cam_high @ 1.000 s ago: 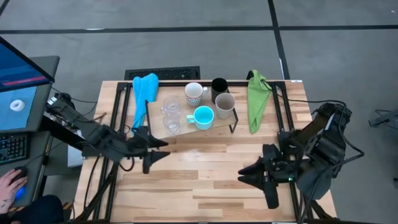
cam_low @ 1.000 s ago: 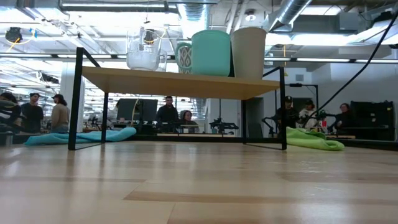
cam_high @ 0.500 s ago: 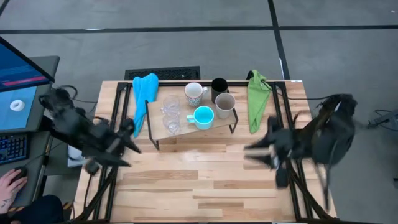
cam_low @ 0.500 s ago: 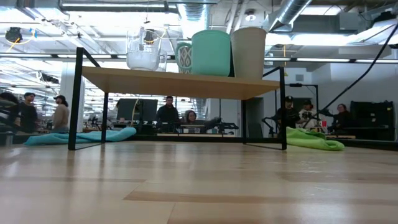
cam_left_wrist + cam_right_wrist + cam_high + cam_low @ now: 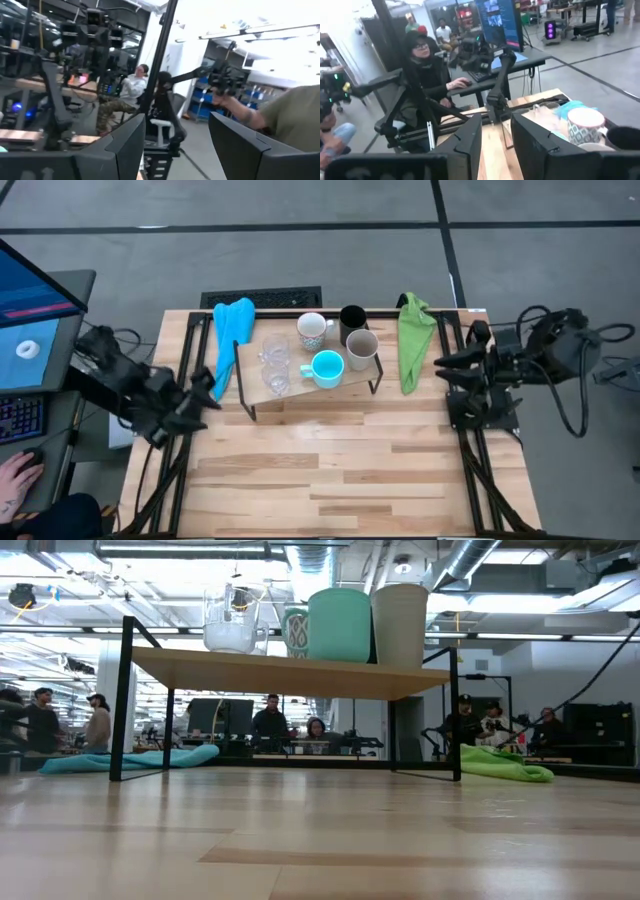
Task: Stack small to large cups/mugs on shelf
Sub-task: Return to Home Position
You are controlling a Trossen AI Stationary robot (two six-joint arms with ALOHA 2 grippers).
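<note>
It's an open workshop with pipes overhead and people (image 5: 268, 722) sitting at desks beyond the wooden bench (image 5: 320, 470). On the bench the shelf (image 5: 300, 387) stands between the two arms, and all six vessels are on its board. Two clear glasses (image 5: 275, 364) are at the end toward the left jaws. The turquoise mug (image 5: 327, 366) and white mug (image 5: 312, 329) are in the middle. The beige-grey mug (image 5: 361, 348) and black cup (image 5: 352, 317) are at the end toward the right jaws.

The left arm (image 5: 140, 395) is folded at its own edge of the bench. Its jaws are spread wide and hold nothing, and the shelf corner and the blue cloth (image 5: 232, 330) are just ahead of them. The right arm (image 5: 510, 365) is tucked back past the opposite edge. Its jaws are parted more narrowly and are also empty, with the green cloth (image 5: 413, 340) between them and the shelf.

The shelf's long axis runs from one set of jaws toward the other, a little skewed. The left jaws are the nearer pair. I'd say the stacking is finished and only parking is left, so the left arm has to stay clear of that near shelf corner.
</note>
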